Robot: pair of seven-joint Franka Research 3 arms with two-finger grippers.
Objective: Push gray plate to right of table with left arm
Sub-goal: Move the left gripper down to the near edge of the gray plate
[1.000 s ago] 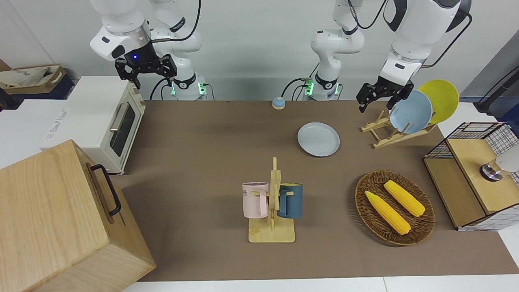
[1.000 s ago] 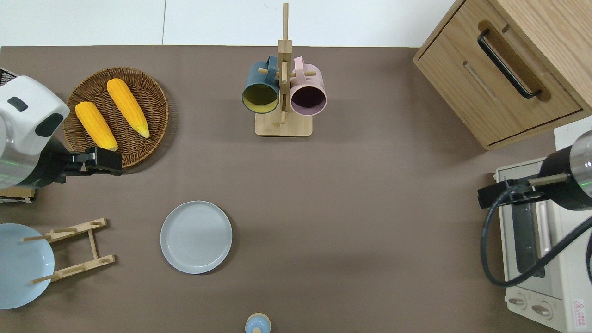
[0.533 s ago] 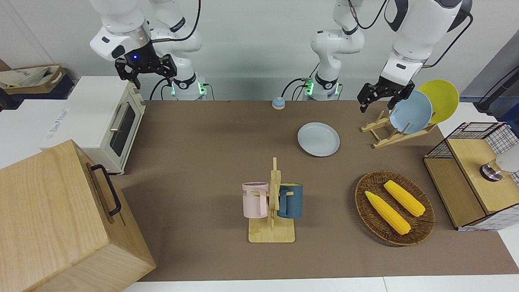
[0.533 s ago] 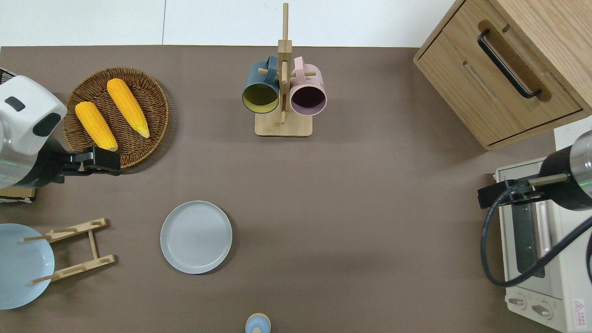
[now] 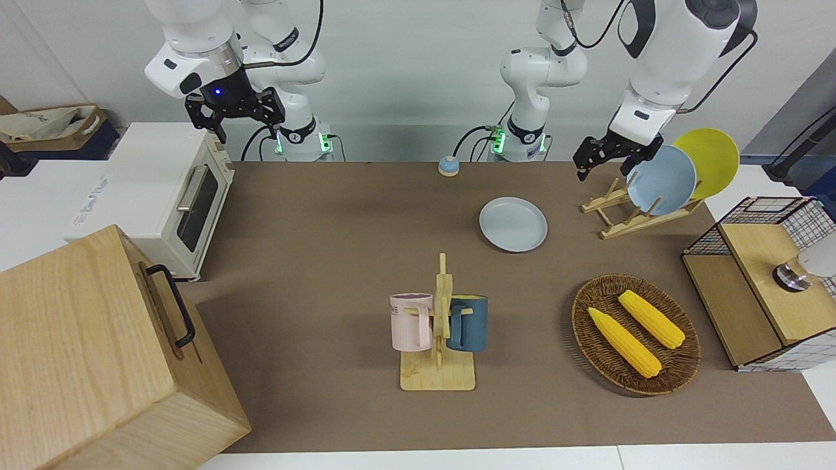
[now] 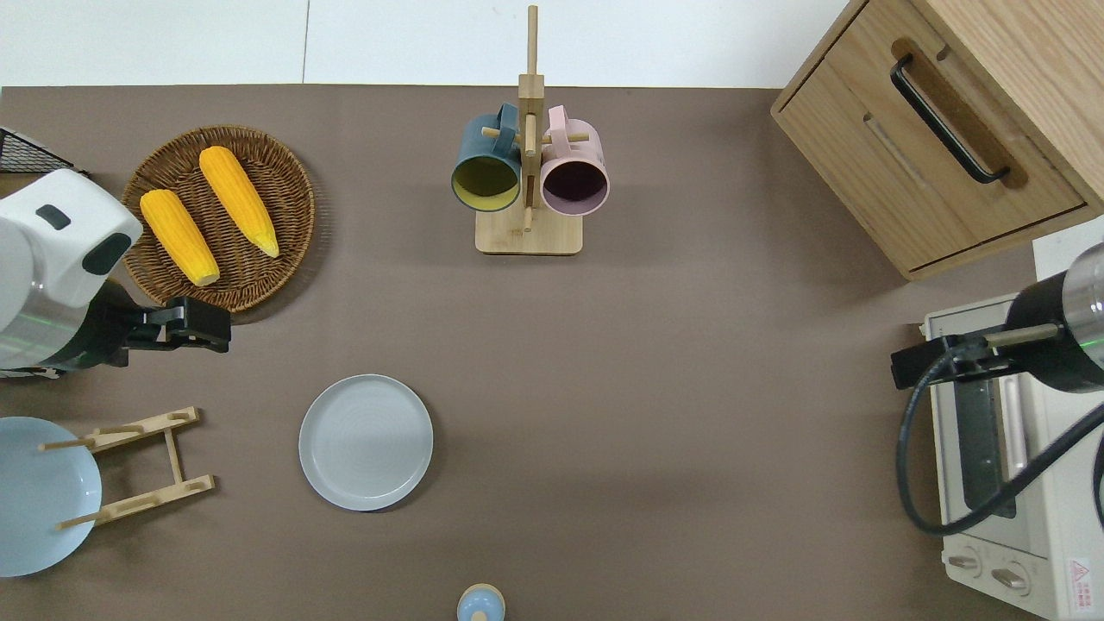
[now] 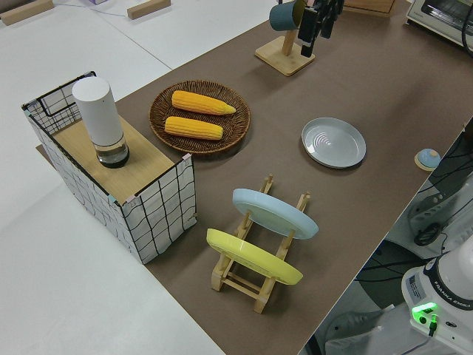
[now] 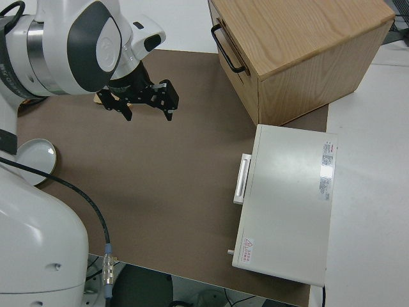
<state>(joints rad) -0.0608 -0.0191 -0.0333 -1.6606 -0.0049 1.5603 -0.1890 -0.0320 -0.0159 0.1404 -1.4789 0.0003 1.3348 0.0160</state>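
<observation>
The gray plate (image 5: 513, 224) lies flat on the table's brown mat (image 5: 326, 222), toward the left arm's end; it also shows in the overhead view (image 6: 366, 442) and the left side view (image 7: 334, 142). My left gripper (image 5: 606, 166) is open and empty, up in the air. In the overhead view it (image 6: 197, 323) hangs over the mat between the corn basket and the plate rack, apart from the gray plate. My right gripper (image 5: 238, 127), under a lit blue light, is open and parked.
A wooden rack (image 6: 106, 441) holds a sky-blue plate (image 5: 661, 180) and a yellow plate (image 5: 713, 158). A wicker basket (image 6: 259, 285) holds two corn cobs. A mug stand (image 6: 528, 231), a small bell (image 5: 448, 166), a wooden cabinet (image 5: 91, 352), a toaster oven (image 5: 163, 189) and a wire crate (image 5: 764, 287) stand around.
The left arm has shifted a little toward the robots, so its gripper is off the basket's edge and closer to the plate rack. The gray plate and the right arm have not moved.
</observation>
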